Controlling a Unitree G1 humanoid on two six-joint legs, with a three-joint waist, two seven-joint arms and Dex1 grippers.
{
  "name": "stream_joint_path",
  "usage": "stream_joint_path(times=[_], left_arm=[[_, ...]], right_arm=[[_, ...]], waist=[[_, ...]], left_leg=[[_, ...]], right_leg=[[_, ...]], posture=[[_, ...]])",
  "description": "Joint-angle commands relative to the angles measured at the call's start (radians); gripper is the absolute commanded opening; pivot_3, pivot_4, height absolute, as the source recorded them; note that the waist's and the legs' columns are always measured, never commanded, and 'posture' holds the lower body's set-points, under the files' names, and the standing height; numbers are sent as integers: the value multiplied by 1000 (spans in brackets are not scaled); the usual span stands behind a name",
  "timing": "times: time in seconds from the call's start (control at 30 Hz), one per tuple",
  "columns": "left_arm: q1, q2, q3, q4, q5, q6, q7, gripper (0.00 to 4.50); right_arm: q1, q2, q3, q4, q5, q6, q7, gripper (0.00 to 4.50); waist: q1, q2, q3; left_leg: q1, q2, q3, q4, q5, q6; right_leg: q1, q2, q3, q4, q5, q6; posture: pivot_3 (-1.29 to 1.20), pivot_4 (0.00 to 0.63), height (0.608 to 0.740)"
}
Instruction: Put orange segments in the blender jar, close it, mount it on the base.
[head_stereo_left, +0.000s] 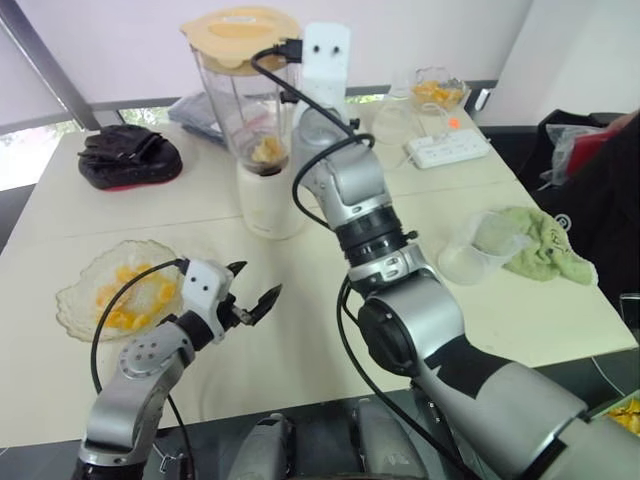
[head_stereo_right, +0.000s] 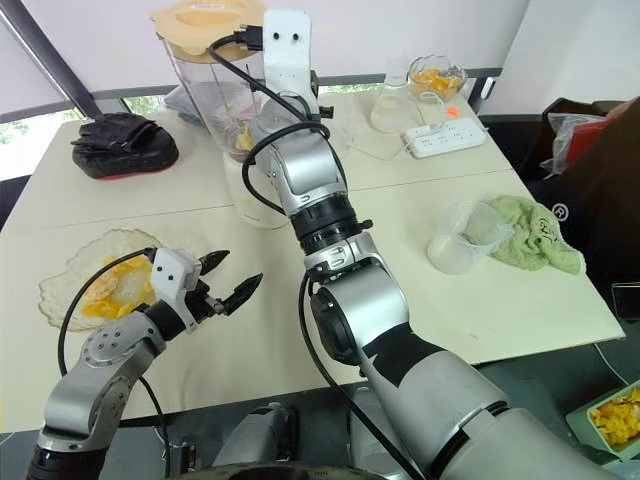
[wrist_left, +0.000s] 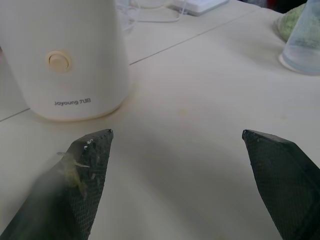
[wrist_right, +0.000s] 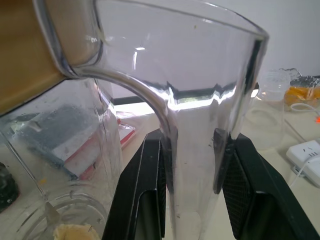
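Head view: the lidded blender jar (head_stereo_left: 245, 100) stands on its white base (head_stereo_left: 268, 205), your left gripper (head_stereo_left: 258, 284) spread empty near the orange segments (head_stereo_left: 118, 318). Left wrist: the base reads "Joyoung". Right wrist: your right gripper (wrist_right: 192, 170) clamps the jar's handle (wrist_right: 195, 125).

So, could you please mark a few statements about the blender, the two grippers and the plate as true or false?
1. The blender jar stands on the white base with its lid on. True.
2. The left gripper is shut on an orange segment. False: it is open and empty, above the table.
3. The right gripper has a finger on each side of the jar's handle. True.
4. The plate of orange segments lies beside the green cloth. False: it lies at the robot's left, near the left gripper; a clear cup lies by the cloth.
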Motion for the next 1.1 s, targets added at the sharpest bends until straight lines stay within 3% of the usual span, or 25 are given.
stream_joint_path(times=[0.03, 1.1], left_arm=[[4, 0, -4, -45, 0, -24, 2, 4308], [-59, 13, -34, -23, -2, -3, -21, 4308]], right_arm=[[-31, 17, 20, -59, -3, 1, 9, 932], [109, -3, 35, -160, -27, 94, 24, 932]], waist=[[0, 0, 0], [7, 0, 0]], left_leg=[[0, 0, 0, 0, 0, 0], [0, 0, 0, 0, 0, 0]], right_leg=[[0, 0, 0, 0, 0, 0], [1, 0, 0, 0, 0, 0]], posture=[[0, 150, 740], [0, 150, 740]])
